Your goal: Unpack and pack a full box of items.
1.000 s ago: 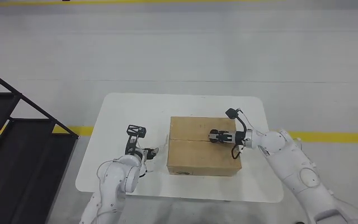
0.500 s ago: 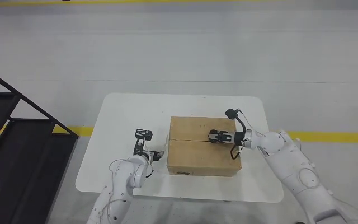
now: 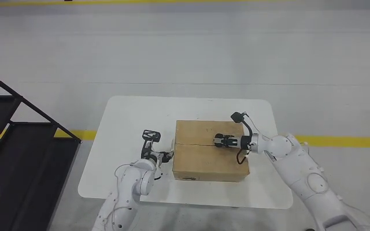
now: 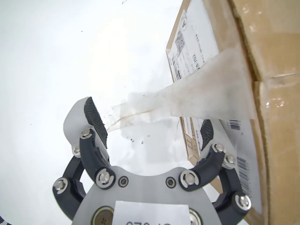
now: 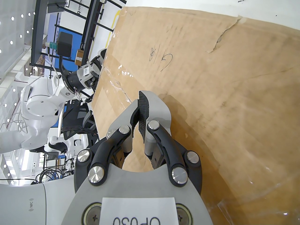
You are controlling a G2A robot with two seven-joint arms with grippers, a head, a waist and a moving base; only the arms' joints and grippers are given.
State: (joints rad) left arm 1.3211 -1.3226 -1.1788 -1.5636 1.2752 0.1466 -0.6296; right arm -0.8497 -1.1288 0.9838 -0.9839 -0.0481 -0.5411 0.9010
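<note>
Here we find the cardboard box (image 3: pixel 211 151) sitting closed on the white table (image 3: pixel 127 127), our left gripper (image 4: pixel 150 125) released around a peeled tape strip (image 4: pixel 206 92) at its side, our right gripper (image 5: pixel 142 108) clenched above the lid.

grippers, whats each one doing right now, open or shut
Left gripper: open, beside the box, loose tape strip in front of it.
Right gripper: shut, empty, over the box top.
</note>
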